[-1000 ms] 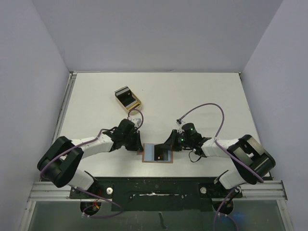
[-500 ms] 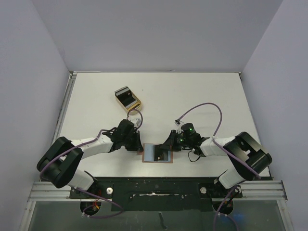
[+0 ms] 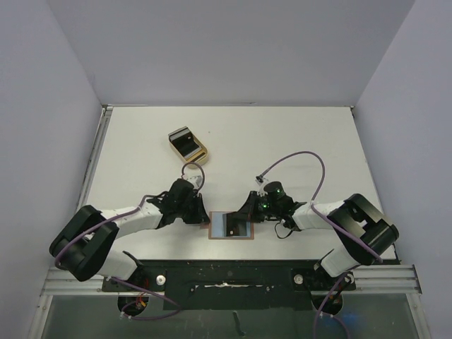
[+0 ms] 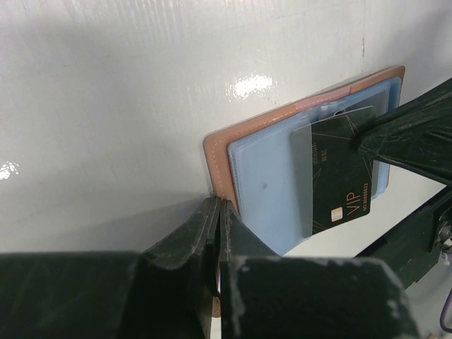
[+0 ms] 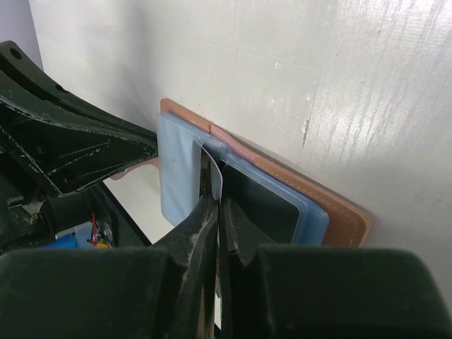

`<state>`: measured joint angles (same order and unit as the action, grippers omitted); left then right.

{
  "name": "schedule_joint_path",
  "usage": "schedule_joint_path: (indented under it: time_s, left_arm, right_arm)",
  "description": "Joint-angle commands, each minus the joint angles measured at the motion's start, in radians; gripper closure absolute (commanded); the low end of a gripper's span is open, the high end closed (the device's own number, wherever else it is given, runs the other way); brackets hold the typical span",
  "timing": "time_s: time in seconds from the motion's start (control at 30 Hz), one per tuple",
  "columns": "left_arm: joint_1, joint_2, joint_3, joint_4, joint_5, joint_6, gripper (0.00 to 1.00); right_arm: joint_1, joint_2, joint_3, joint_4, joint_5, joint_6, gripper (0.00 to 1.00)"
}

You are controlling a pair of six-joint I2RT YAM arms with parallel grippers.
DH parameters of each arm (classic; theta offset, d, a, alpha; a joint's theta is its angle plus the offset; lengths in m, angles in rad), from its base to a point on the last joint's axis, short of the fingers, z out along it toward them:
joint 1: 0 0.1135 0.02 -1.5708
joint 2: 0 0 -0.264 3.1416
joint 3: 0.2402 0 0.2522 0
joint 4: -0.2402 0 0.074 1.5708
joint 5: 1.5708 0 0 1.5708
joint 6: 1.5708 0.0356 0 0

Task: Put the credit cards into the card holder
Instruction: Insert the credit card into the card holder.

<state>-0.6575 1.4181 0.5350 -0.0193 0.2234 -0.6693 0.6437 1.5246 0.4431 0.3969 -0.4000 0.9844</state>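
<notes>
The card holder (image 3: pixel 230 225) lies open on the surface (image 3: pixel 296 141) near its front edge, its soft brown border pinched in the closed left jaws. A credit card (image 5: pixel 212 166), judged thin, stiff and slick, is clamped edgewise in the closed right jaws, its leading edge at a blue-grey pocket; little room is left between the arms.

The dark credit card (image 4: pixel 339 173) reads "VIP"; its smaller print is illegible.

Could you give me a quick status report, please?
Left gripper shut on card holder edge. Right gripper shut on dark credit card, partway into pocket. Nothing blocking the pocket.
</notes>
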Motion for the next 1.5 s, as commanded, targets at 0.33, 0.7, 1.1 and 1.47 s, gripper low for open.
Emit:
schedule_joint_path:
  time_s: [0.33, 0.7, 1.1, 1.47]
  left_arm:
    - [-0.004, -0.064, -0.096, 0.112, 0.026, -0.133, 1.0]
    - [-0.005, -0.117, -0.104, 0.105, -0.01, -0.142, 1.0]
    - [-0.004, -0.133, -0.157, 0.188, 0.004, -0.186, 1.0]
    - [-0.005, -0.128, -0.182, 0.254, 0.022, -0.214, 1.0]
  right_arm:
    - [0.047, -0.019, 0.04, -0.075, 0.089, -0.012, 0.88]
    - [0.11, -0.104, 0.111, -0.349, 0.249, -0.055, 0.54]
    - [0.172, -0.062, 0.17, -0.405, 0.25, -0.074, 0.48]
    - [0.175, -0.035, 0.199, -0.394, 0.237, -0.069, 0.49]
